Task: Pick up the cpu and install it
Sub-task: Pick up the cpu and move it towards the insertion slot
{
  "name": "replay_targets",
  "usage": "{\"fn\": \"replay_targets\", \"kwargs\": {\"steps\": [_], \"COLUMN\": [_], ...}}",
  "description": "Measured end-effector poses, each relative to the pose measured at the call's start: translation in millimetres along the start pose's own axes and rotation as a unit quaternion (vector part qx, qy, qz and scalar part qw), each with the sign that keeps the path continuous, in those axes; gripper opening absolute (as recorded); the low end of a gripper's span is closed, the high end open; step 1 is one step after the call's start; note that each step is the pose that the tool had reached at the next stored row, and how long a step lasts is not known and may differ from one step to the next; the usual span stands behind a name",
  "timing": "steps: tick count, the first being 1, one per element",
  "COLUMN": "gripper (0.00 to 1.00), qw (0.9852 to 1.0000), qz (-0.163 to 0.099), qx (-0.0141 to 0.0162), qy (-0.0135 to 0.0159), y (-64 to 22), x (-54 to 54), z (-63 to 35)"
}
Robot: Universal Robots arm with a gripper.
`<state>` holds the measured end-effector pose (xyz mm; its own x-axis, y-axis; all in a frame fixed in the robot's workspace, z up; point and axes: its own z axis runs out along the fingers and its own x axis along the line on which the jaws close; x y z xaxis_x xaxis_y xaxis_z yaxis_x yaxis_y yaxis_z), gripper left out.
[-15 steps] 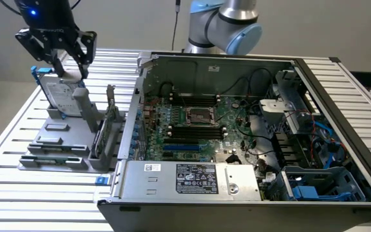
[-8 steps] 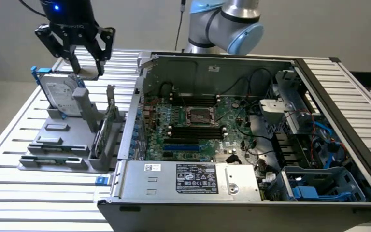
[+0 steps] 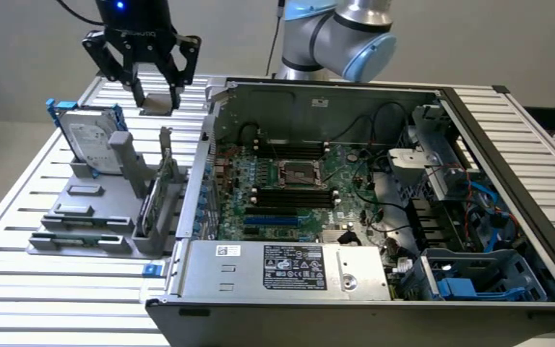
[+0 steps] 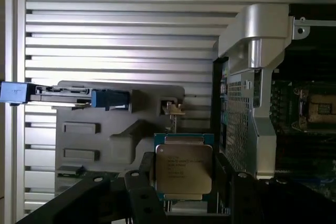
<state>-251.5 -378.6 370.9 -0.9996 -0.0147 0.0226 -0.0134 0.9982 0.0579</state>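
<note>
A: While the end effector [image 3: 158, 95] is hanging above the table [image 3: 66, 296], is it gripping anything?
B: Yes, it's clamping the cpu [image 4: 184, 169] between its fingers, by opposite edges. Judging it light, stiff, fragile underneath; the edge grip is looking right.
</note>
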Motion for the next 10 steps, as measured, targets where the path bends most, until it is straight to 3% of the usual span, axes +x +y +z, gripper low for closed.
{"fn": "replay_targets", "kwargs": {"steps": [10], "gripper": [0.55], "qw": [1.0000], "qz": [0.000], "qx": [0.0000], "qy": [0.0000], "y": [4.1], "x": [-45.5], "z": [-5.9]}}
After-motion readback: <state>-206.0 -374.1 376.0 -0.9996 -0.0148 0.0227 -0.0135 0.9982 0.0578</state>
